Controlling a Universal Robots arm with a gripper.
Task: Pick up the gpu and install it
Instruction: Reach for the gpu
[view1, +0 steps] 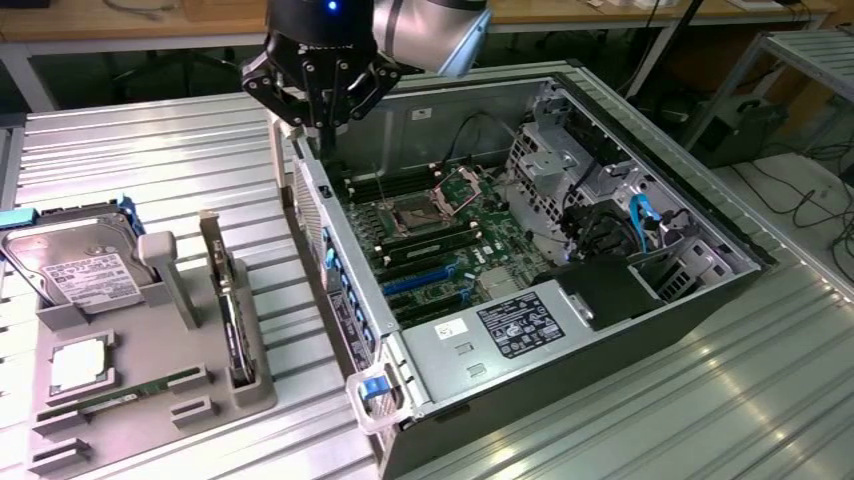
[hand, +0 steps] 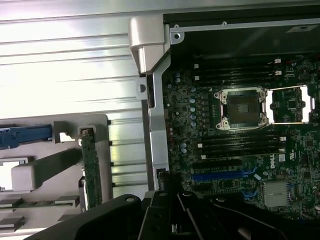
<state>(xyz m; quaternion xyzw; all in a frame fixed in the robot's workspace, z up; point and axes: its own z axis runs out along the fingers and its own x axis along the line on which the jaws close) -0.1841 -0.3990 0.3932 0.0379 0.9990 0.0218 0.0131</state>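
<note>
The gpu (view1: 234, 320) stands on edge in a slot of the grey holder tray (view1: 147, 420), at the exterior view's left, beside the open computer case (view1: 694, 300). It is a long thin card with a pale bracket strip at its far end. In the wrist view the gpu (hand: 91, 170) stands upright in the same holder. My gripper (view1: 324, 126) hangs over the case's far corner wall, well away from the gpu, shut with nothing between its fingers. Its dark fingers (hand: 172, 200) meet over the case's metal edge.
On the tray are also a silver hard drive (view1: 80, 270), a CPU chip (view1: 78, 362) and a green RAM stick (view1: 127, 392). Inside the case lies the motherboard (view1: 441, 240), with a CPU socket (hand: 243, 107) and blue slots (hand: 220, 176). The ribbed metal table (view1: 160, 160) surrounds both.
</note>
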